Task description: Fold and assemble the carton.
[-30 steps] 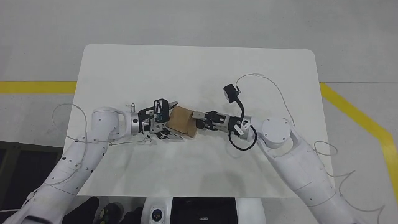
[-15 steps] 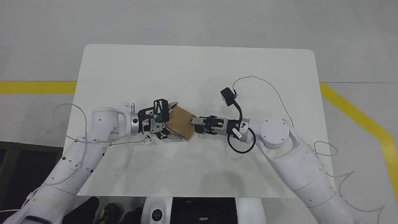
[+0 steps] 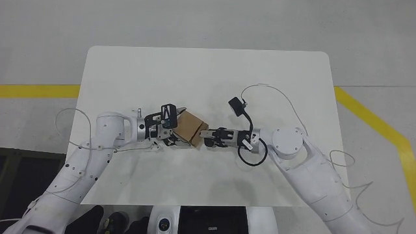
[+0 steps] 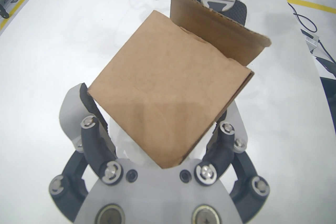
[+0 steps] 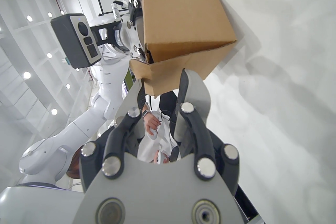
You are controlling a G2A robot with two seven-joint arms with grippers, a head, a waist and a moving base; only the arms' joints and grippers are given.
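Carton [image 3: 190,129] nearly unmoved against the earlier top views. Right gripper [image 5: 163,83] displaced toward the near edge of the table [image 3: 130,78] over the last second, remaining at the carton's right end. Left gripper [image 4: 158,100] unmoved.

**Carton location**
- Middle of the table, somewhat toward the near edge, set at an angle between the two grippers.
- Body already squared up into a box; one end flap [image 4: 218,33] standing open at the right end.
- Resting on the surface or held just clear of it: not determinable.

**Gripper states**
- Left gripper: at the carton's left end, spread wide, with one corner of the carton pointing in between the fingers.
- Right gripper: just right of the carton, fingers [image 5: 193,93] partway apart, with the edge of the open flap lying between them. No clamp on the flap visible.

**Step in hand (judged): folding the open flap over the right end**
- Keep the left gripper steady, so that the body serves as an anvil and does not rotate.
- Apply pressure close to the flap's free edge, not at the hinge.
- Bend along the existing crease; avoid buckling the board elsewhere.
- Push square to the open end, toward the left gripper, to prevent the box from skewing out of shape.
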